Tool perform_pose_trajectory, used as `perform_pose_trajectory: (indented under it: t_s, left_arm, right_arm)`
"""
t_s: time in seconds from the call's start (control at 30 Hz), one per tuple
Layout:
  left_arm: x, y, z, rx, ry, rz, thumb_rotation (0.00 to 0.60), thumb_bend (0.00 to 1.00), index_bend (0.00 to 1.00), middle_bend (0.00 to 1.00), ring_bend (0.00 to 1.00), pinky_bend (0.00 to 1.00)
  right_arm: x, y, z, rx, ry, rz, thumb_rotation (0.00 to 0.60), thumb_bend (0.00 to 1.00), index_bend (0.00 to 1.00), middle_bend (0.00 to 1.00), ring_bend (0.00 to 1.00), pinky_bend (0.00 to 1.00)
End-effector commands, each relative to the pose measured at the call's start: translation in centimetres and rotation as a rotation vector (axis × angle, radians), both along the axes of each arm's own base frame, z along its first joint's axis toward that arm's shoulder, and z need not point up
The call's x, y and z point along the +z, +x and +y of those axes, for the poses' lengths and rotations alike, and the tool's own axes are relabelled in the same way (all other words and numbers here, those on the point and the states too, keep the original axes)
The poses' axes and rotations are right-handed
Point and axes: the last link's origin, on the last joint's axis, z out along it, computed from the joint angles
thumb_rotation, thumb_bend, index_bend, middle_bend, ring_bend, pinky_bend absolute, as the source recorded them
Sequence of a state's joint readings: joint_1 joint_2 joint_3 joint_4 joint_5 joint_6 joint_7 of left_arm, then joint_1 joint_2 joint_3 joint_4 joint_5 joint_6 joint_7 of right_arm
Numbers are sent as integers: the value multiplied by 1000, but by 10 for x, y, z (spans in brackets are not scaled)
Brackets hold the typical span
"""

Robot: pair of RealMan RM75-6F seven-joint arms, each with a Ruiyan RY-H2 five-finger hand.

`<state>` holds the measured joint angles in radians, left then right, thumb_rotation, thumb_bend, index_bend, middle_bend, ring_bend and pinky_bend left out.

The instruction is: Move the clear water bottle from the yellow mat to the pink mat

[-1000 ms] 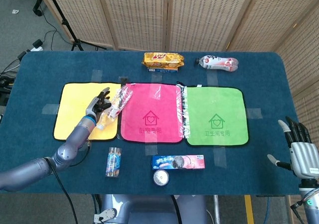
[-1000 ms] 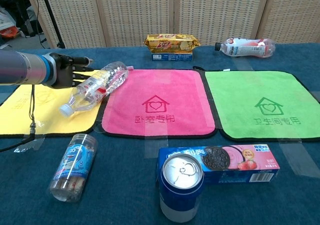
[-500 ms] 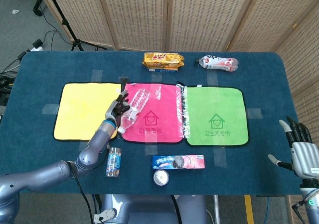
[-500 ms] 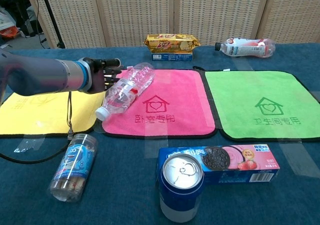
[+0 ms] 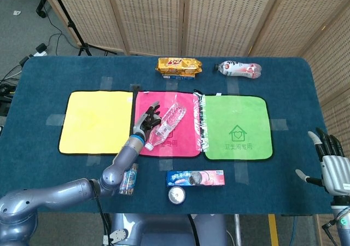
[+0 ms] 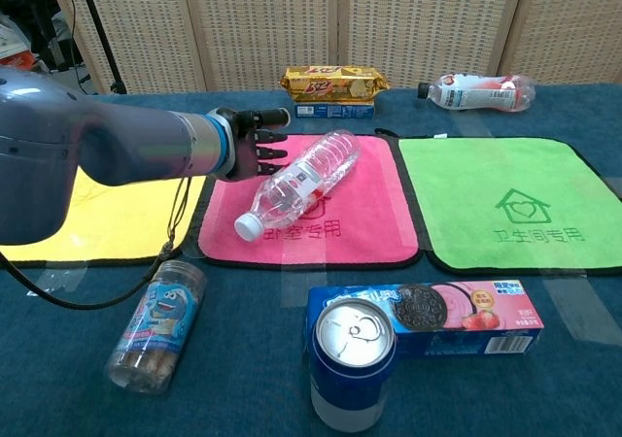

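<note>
The clear water bottle (image 5: 165, 124) (image 6: 296, 184) lies tilted over the pink mat (image 5: 183, 147) (image 6: 374, 218), its white cap pointing toward the mat's front left. My left hand (image 5: 146, 120) (image 6: 255, 143) grips the bottle's upper body from the left side, and its forearm crosses the border between the pink and yellow mats. The yellow mat (image 5: 93, 120) (image 6: 97, 225) has nothing on it. Whether the bottle touches the pink cloth I cannot tell. My right hand (image 5: 331, 167) hangs beyond the table's right front corner, fingers spread and holding nothing; only the head view shows it.
A green mat (image 5: 238, 128) (image 6: 505, 204) lies right of the pink one. In front lie a cookie tube (image 5: 127, 180) (image 6: 155, 325), an Oreo box (image 5: 196, 177) (image 6: 437, 311) and a blue can (image 5: 176, 196) (image 6: 352, 364). At the back are a biscuit pack (image 5: 179, 66) and a pink-label bottle (image 5: 239, 69).
My left hand has carried the bottle to the right, from the yellow mat's right edge to over the middle of the pink mat. The right hand has stayed still.
</note>
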<state>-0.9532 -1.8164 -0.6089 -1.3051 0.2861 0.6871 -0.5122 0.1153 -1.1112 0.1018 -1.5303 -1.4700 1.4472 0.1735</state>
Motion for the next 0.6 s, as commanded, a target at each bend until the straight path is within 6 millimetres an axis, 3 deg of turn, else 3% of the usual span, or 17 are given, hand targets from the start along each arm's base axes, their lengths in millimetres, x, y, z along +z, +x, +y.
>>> perform_pose_trajectory:
  t_s: [0.03,0.1,0.2,0.3,0.37,0.43,0.6]
  left_arm:
    - [31,-13,6,-23,98,63,600,919,0,0,0,50]
    - [43,-18,4,-49,135,96,600,856,0,0,0,17]
    - [71,-34,3,-103,230,191,600,670,0,0,0,0]
    - [109,-59,-1,-172,333,322,600,410,0,0,0,0]
    - [129,-74,-5,-212,389,414,600,182,0,0,0,0]
    - [153,-93,-12,-267,448,549,600,35,0,0,0,0]
    - [207,-150,-46,-387,562,943,600,0,0,0,0,0]
  right_arm:
    - [0,0,0,1,0,-1,600,0,0,0,0,0]
    - [1,0,1,1,-3,-2,600,0,0,0,0,0]
    - [1,0,1,0,-6,-3,600,0,0,0,0,0]
    - [2,1,1,0,-8,-5,600,0,0,0,0,0]
    - [2,1,1,1,-10,-6,600,0,0,0,0,0]
    - [2,2,2,4,-12,-6,600,0,0,0,0,0]
    - [0,5,3,14,-9,0,600,0,0,0,0,0]
